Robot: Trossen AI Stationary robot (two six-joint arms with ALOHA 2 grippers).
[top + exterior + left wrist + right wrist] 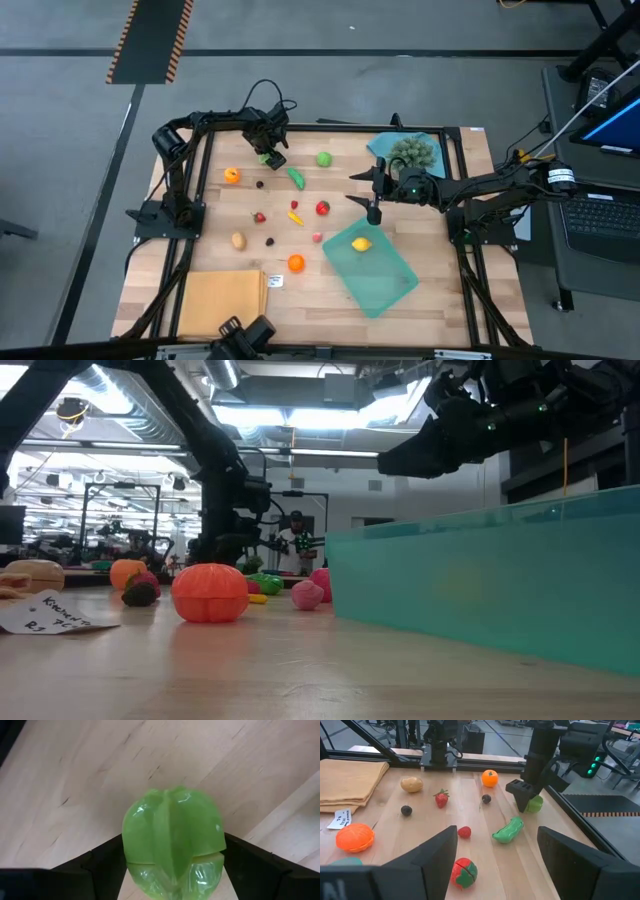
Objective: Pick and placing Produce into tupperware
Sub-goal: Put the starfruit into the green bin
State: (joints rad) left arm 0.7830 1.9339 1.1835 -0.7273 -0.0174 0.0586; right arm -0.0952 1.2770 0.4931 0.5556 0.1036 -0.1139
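While the left wrist view shows the left gripper (172, 870) clasping a green fruit (172, 842), the high view shows the tupperware (385, 280) holding one yellow piece (362, 244); the right gripper (374, 190) is spread wide, empty.

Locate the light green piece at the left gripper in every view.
High: light green piece, far-left table, under the left gripper.
Low: not identifiable.
Left wrist: centre, between the fingers.
Right wrist: behind that gripper.
Landmark: green pea pod.

Even, bright overhead light is falling on the wooden table (330, 290), casting only soft, short shadows. Ceiling strip lights (300, 415) are glaring across the low view. White highlights are shining on the glossy green toy fruit (172, 842), whose nearest edge is blurring.
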